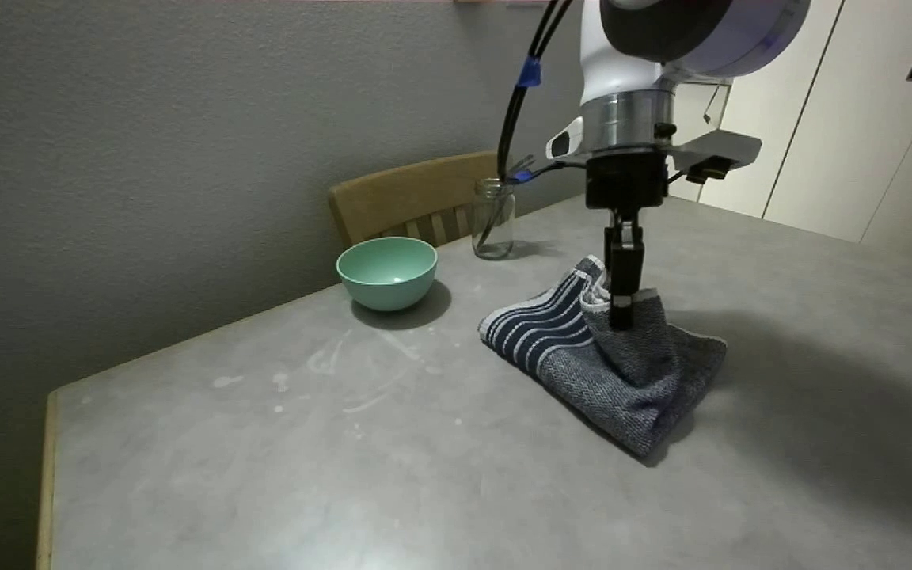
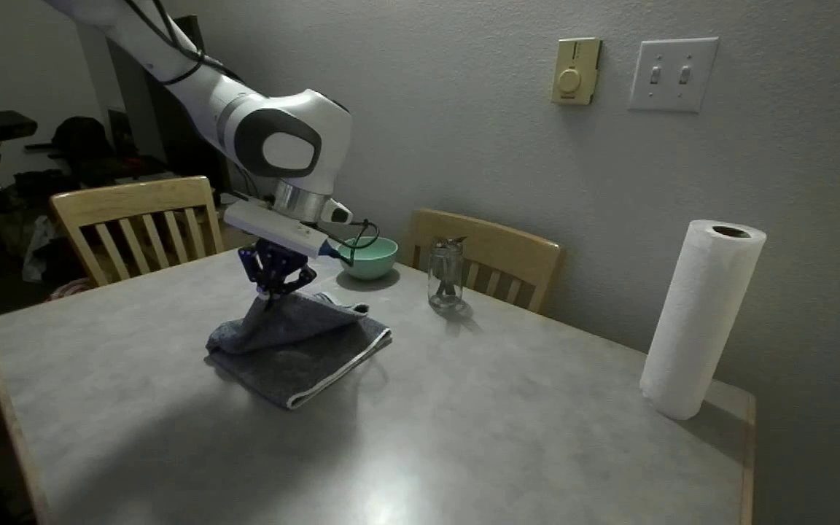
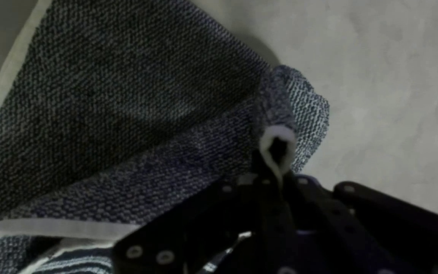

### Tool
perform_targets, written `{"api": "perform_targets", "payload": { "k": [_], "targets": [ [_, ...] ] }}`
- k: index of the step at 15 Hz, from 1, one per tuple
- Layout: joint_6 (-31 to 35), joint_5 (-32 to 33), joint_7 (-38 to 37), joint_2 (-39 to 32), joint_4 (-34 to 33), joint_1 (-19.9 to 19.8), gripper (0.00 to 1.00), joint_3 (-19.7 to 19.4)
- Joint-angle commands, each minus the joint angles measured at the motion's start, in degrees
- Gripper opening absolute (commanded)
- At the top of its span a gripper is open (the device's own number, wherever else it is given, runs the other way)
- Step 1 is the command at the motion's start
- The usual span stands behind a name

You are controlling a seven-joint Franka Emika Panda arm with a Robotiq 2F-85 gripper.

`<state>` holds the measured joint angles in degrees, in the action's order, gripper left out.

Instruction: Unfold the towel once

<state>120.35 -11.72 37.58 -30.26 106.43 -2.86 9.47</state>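
Note:
The towel is dark blue-grey with pale stripes and a light hem. It lies folded on the table, with its striped part towards the green bowl. It also shows in an exterior view and fills much of the wrist view. My gripper points down and is shut on a hemmed edge of the towel, lifting that part a little above the layers below. In the wrist view the pinched hem makes a small loop at the fingertips. The gripper hides part of the raised fold.
A green bowl and a glass jar with utensils stand near the table's wall side. A paper towel roll stands at a table corner. Wooden chairs stand at the table's edges. A grey wall runs behind.

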Motion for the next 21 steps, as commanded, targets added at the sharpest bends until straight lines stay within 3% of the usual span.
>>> {"api": "perform_targets", "payload": {
  "k": [1,6,15,21],
  "targets": [
    [-0.64,-0.08,1.96,0.7,-0.3,0.09,0.01,1.41],
    [-0.74,-2.05,10.71,0.32,-0.83,-0.75,0.01,4.08],
    [-2.88,-5.6,21.2,-0.68,-2.25,-0.59,0.01,5.25],
    [-11.23,-4.74,29.23,-2.85,-5.65,0.19,0.01,4.98]
  ]
}}
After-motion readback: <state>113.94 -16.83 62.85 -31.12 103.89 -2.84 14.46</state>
